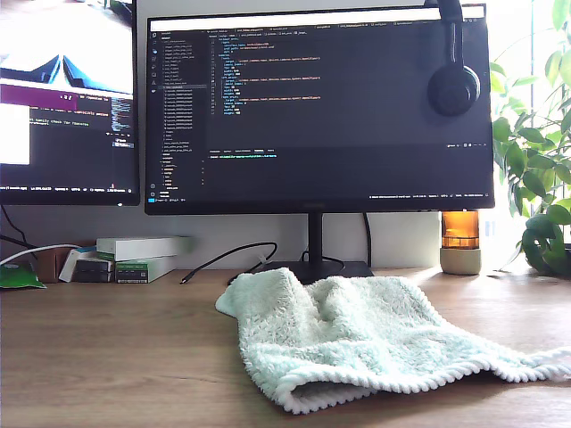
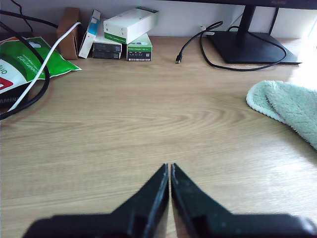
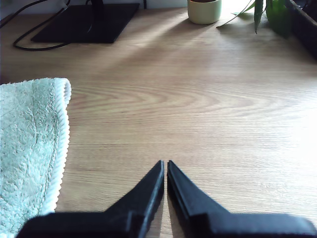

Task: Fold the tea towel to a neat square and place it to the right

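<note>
The tea towel is a pale mint-green fluffy cloth with a whitish ribbed hem, lying rumpled and loosely doubled on the wooden desk in front of the monitor stand. A rounded corner of the tea towel shows in the first wrist view, apart from my first gripper, which is shut over bare wood. The hemmed edge of the tea towel lies beside my second gripper, also shut and holding nothing. Neither arm shows in the exterior view.
A monitor stand and loose black cable sit behind the towel. Small boxes and a green packet lie at the exterior view's left. A cup with an amber top and a plant stand at its right.
</note>
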Robot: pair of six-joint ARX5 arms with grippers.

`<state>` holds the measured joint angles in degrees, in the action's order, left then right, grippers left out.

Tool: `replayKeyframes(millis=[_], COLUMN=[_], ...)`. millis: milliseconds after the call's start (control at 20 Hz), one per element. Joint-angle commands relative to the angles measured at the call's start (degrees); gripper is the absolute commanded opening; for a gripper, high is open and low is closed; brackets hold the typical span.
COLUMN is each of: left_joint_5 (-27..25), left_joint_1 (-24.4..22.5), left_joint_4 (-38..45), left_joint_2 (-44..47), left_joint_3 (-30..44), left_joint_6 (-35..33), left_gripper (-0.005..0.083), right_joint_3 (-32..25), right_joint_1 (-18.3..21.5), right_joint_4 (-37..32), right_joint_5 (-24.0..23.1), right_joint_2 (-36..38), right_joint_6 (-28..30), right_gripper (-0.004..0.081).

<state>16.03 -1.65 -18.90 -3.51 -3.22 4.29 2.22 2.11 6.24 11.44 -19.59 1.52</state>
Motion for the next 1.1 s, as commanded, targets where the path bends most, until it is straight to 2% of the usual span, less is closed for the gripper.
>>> replayKeyframes(millis=[0, 400, 500, 600, 700, 850, 1050], left_joint_5=[1.7, 2.4, 6.1, 13.0, 16.1, 16.3, 15.8], left_joint_1=[-0.2, -0.2, 0.0, 0.9, 2.9, 7.5, 16.2], left_joint_4=[10.1, 10.4, 11.7, 13.5, 14.7, 15.3, 15.9], left_joint_2=[-0.2, -0.2, -0.2, -0.2, -0.2, -0.2, -1.7], left_joint_3=[0.6, 0.6, 0.6, 0.6, 0.6, 0.6, 0.6], left_joint_6=[6.0, 6.4, 7.8, 7.8, 7.8, 7.4, 5.3], left_gripper=[-0.0024, -0.0024, -0.0023, -0.0024, -0.0024, -0.0023, -0.0023], right_joint_3=[0.1, 0.1, 0.2, 0.2, 1.1, 5.1, 12.8], right_joint_1=[-0.3, -0.3, -0.4, -1.3, -3.2, -7.6, -14.2], right_joint_4=[-5.6, -6.2, -7.8, -9.3, -9.2, -6.9, 2.6], right_joint_5=[0.0, 0.3, 3.3, 6.6, 8.2, 7.9, 7.7], right_joint_2=[0.0, 0.0, 0.0, 0.0, 0.0, -0.2, -4.8], right_joint_6=[0.0, 0.0, -3.5, -6.8, -7.3, -7.2, -0.8], right_gripper=[-0.001, -0.0011, -0.0011, -0.0011, -0.0011, -0.0011, -0.0011])
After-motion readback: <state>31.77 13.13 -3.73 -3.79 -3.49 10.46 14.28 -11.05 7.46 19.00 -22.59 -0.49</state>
